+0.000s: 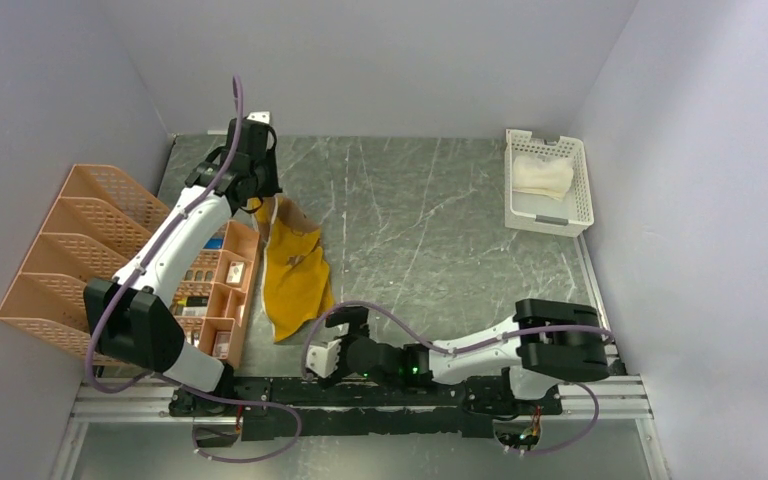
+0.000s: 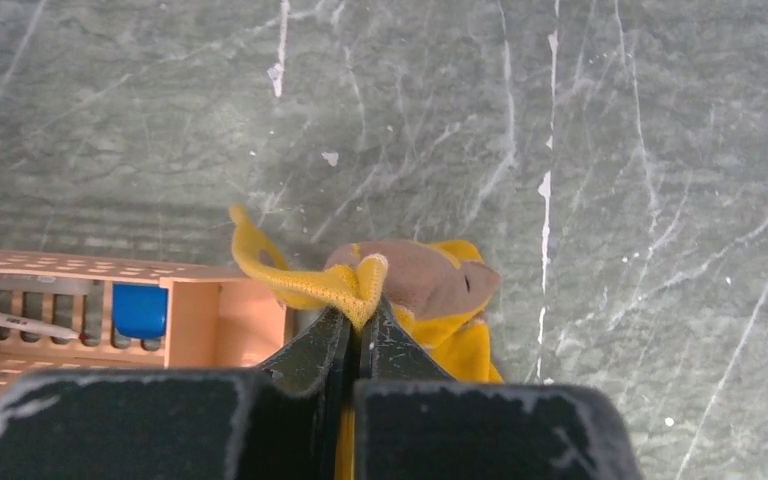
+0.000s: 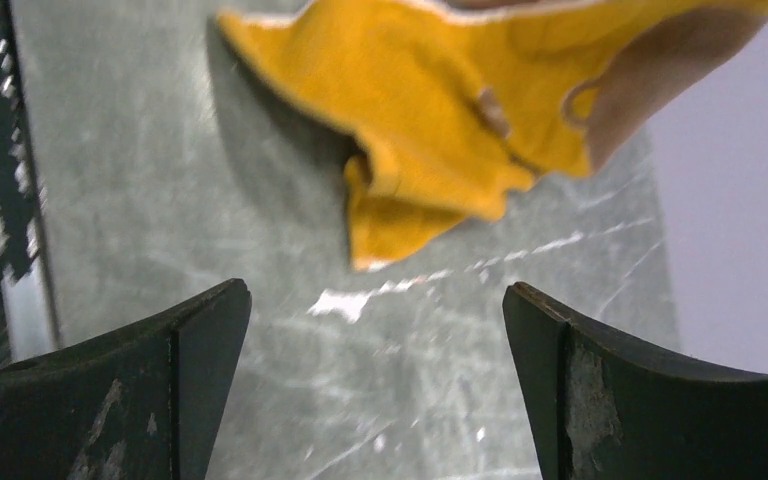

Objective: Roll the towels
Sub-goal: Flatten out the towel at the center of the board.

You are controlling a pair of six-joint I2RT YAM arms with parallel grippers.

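From above, we see the left end effector (image 1: 258, 192) closed on one end of the brown and mustard towel (image 1: 295, 270), while the left arm (image 1: 175, 245) reaches out over the orange rack (image 1: 70, 240) toward the far left of the desk (image 1: 430, 230). The rest of the towel trails back toward the near edge. The right arm (image 1: 480, 355) lies low along that edge, reaching left, and the right end effector (image 1: 325, 355) is spread wide near the towel's near end without touching it. The cream towel (image 1: 543, 175) sits in the white basket (image 1: 586, 190) at the far right. In the left wrist view, the left end effector (image 2: 360, 320) has its jaws pressed together on a mustard fold of the towel (image 2: 430, 280) above the desk (image 2: 610, 150). In the right wrist view, the right end effector (image 3: 375, 295) gapes fully open and holds nothing. The towel (image 3: 440, 120) lies ahead of it and apart from both fingers (image 3: 200, 340).
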